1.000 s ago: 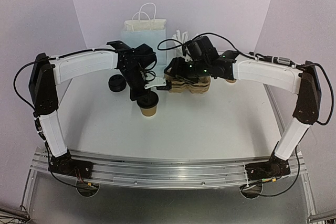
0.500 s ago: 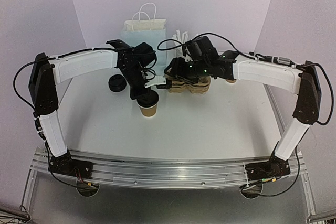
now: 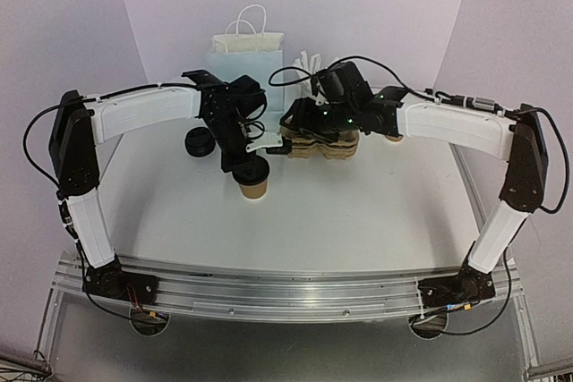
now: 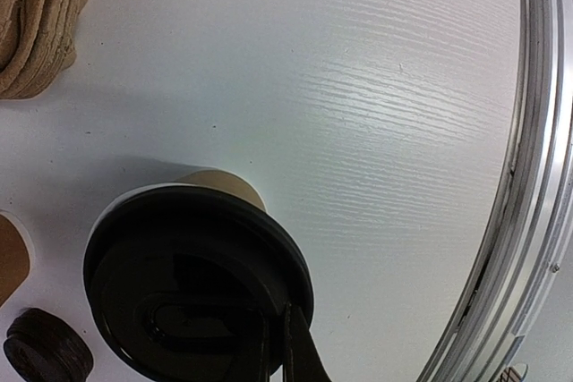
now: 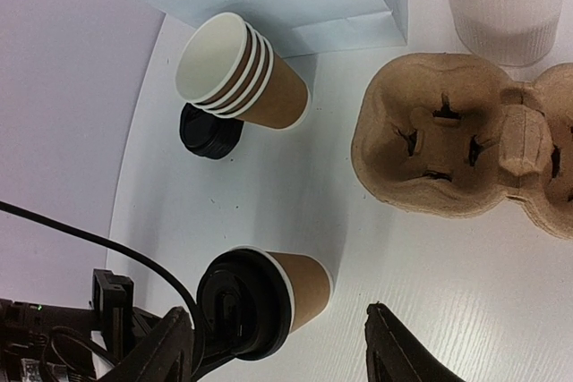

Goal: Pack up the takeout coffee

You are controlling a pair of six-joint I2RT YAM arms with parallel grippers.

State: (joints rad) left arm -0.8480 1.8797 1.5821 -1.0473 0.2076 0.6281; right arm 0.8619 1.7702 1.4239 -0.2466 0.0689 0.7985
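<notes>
A brown kraft cup stands upright on the white table, left of centre. A black lid sits on its rim, slightly skewed. My left gripper is shut on that lid's edge; in the left wrist view the fingers pinch the lid over the cup. My right gripper hangs open and empty above the carrier. In the right wrist view the lidded cup stands between its fingers, apart from them. A stack of spare cups stands upright.
A pulp cup carrier sits at centre. A stack of black lids is to the left. A pale blue paper bag and a white cup of straws stand at the back. A metal rail edges the table.
</notes>
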